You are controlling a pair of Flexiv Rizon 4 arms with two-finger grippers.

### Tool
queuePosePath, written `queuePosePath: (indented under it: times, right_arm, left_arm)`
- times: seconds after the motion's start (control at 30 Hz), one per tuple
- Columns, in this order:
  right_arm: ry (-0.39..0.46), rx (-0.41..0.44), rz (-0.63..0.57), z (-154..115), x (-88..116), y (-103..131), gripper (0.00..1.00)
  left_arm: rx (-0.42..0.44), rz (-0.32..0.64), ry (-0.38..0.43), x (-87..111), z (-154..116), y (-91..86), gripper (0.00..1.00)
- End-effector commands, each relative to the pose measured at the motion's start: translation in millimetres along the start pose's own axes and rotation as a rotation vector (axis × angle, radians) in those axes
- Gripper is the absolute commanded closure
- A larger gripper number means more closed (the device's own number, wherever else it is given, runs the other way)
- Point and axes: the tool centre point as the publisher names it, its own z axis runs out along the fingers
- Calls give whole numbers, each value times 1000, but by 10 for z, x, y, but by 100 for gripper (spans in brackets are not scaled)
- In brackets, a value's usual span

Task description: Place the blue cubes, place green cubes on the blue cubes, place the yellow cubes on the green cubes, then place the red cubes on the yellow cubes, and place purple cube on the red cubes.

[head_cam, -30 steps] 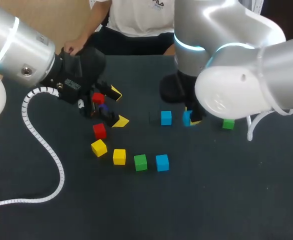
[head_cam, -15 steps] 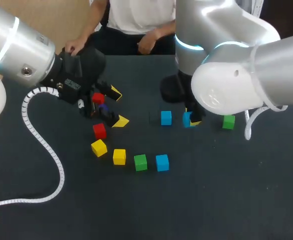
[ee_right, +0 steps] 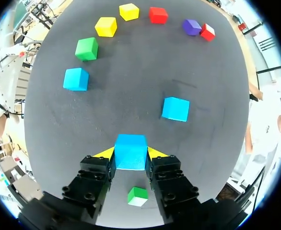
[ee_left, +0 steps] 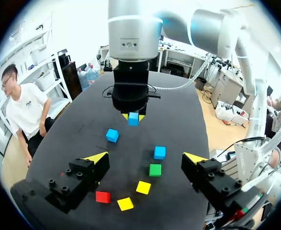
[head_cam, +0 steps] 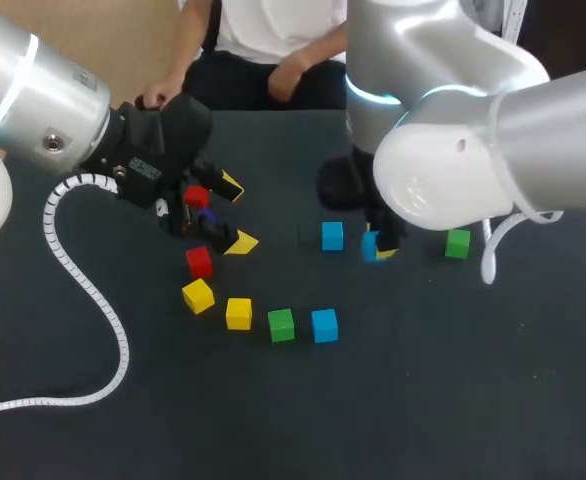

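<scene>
Here a smooth sky-blue cube (ee_right: 130,151) fills the right jaws

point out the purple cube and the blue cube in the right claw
purple cube (ee_right: 192,27): right wrist view, top face
blue cube (ee_right: 130,151): right wrist view, top face

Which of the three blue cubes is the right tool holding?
The blue cube gripped from both sides by the right tool; the other two blue cubes lie loose ahead.
</scene>
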Motion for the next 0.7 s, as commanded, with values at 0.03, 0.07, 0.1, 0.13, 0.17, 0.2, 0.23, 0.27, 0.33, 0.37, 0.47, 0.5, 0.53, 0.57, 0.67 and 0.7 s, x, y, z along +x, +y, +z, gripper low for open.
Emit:
queuePosePath:
  times: [0.03,0.07,0.1,0.13,0.17,0.2,0.23,0.27,0.33,0.37,0.47,0.5,0.53,0.57,0.67,0.7]
  right_arm:
    - [-3,-5,-4,33,-19,-35,100]
    - [-3,-6,-5,45,-22,-44,100]
    - [-5,-10,-8,62,-26,-55,100]
    - [-7,-13,-8,74,-26,-63,100]
    - [-8,-14,-7,85,-28,-70,100]
    - [-8,-16,-8,93,-33,-76,100]
    - [-8,-18,-9,103,-38,-81,100]
    - [-9,-21,-10,114,-41,-88,100]
    - [-8,-24,-13,135,-45,-104,100]
    - [-8,-25,-14,140,-44,-110,100]
    - [-6,-28,-16,149,-34,-144,100]
    - [-5,-29,-16,150,-30,-155,100]
    - [-3,-29,-16,147,-28,-167,100]
    - [-3,-29,-16,144,-27,-172,100]
    - [-1,-28,-17,148,-18,-204,100]
    - [-1,-28,-17,151,-13,-218,100]
  left_arm:
    - [2,-1,6,-10,4,13,0]
    - [2,-1,6,-10,4,13,0]
    - [2,-1,6,-10,4,13,0]
    - [2,-1,6,-10,4,13,0]
    - [2,-1,6,-10,4,13,0]
    - [2,-1,6,-10,4,13,0]
    - [2,-1,6,-10,4,13,0]
    - [2,-1,6,-10,4,13,0]
    - [2,-1,6,-10,4,13,0]
    - [2,-1,6,-10,4,13,0]
    - [2,-1,6,-10,4,13,0]
    - [2,-1,6,-10,4,13,0]
    - [2,-1,6,-10,4,13,0]
    - [2,-1,6,-10,4,13,0]
    - [2,-1,6,-10,4,13,0]
    - [2,-1,6,-10,4,13,0]
